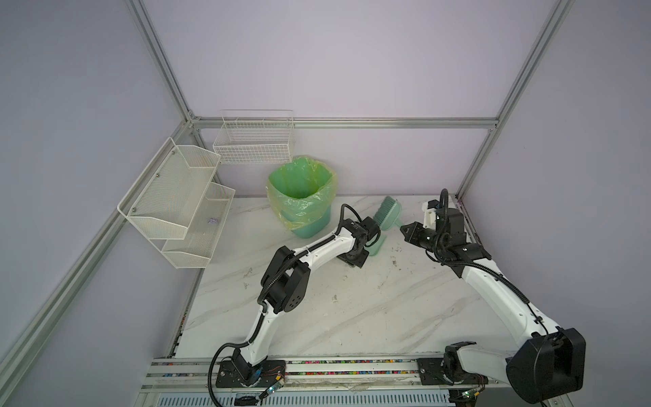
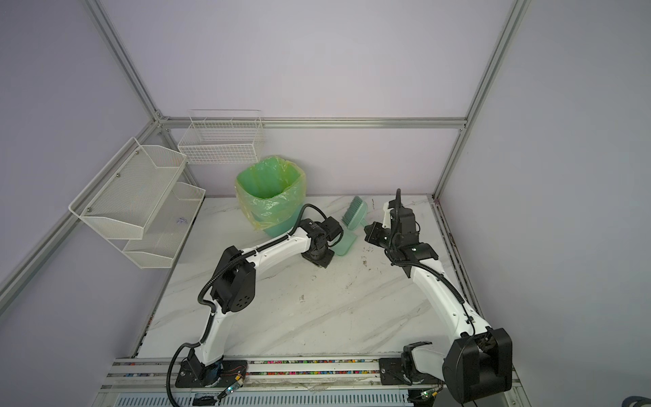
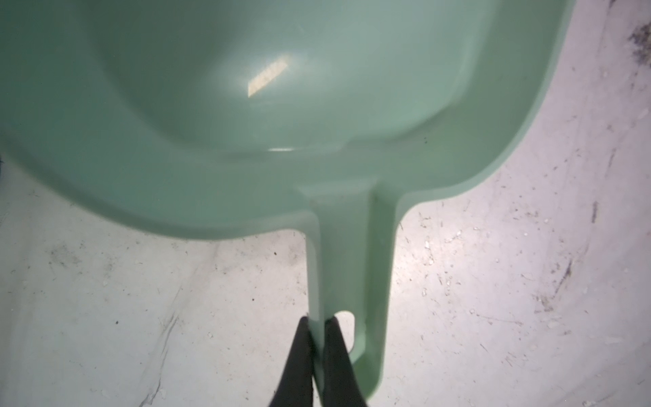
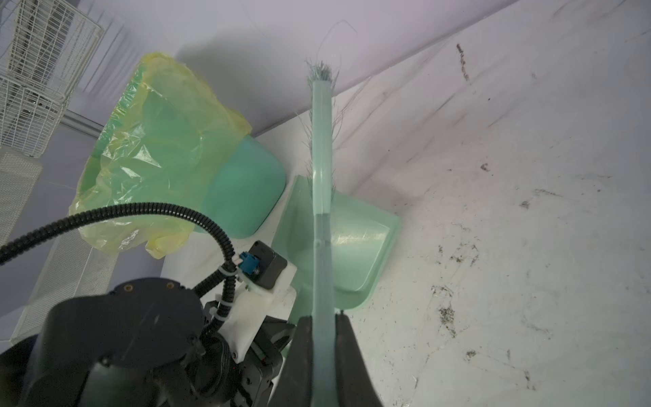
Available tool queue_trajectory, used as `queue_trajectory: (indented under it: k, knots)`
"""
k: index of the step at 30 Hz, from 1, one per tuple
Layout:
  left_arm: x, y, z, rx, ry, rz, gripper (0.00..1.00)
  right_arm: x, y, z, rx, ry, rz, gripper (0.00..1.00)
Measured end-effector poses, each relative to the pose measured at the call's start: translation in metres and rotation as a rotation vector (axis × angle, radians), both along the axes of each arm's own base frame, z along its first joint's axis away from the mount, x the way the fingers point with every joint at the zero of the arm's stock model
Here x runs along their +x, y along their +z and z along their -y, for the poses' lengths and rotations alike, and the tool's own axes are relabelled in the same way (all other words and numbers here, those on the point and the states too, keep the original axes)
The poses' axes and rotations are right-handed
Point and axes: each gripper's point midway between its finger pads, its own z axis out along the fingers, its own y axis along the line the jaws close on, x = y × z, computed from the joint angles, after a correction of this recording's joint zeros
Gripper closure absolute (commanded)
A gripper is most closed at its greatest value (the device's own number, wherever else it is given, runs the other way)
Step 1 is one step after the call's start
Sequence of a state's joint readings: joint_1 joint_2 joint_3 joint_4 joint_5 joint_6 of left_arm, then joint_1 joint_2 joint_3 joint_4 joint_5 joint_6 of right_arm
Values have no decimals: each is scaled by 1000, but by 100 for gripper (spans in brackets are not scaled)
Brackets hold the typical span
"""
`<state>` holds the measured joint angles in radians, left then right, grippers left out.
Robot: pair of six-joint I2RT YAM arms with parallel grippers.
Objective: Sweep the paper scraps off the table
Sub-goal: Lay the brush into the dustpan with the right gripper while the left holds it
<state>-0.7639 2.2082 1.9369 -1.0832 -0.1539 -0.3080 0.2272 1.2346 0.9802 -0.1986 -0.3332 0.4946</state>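
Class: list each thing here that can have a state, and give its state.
left gripper: shut on the handle of the dustpan.
dustpan: held, nothing seen in the pan.
right gripper: shut on the handle of the brush.
brush: held, its handle over the dustpan.
bin: upright, open, lined with a bag.
table: smudged with dark marks.
wire basket: wall-hung, looks empty.

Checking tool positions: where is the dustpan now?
In both top views the dustpan is far across the table, right of the green bin, handle pinched by the left gripper.

Pale green dustpan [image 3: 281, 105] on scuffed white table [image 3: 493, 282], left hand [image 3: 318, 327] clamped on its handle
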Motion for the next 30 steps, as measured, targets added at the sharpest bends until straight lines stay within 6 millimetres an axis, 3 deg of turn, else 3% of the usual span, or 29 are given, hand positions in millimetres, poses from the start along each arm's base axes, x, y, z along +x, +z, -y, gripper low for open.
queue_trajectory:
  k: [14, 27, 30]
  knots:
    - [4, 0, 9, -105, 10, -43, 100, -6, -64, -22, 154, 64, -95, 100]
    - [0, -11, 5, -103, 16, -75, 100, 0, -113, -25, 130, 75, -159, 100]
    - [-3, -16, 2, -93, 17, -88, 95, -1, -124, -25, 122, 76, -180, 100]
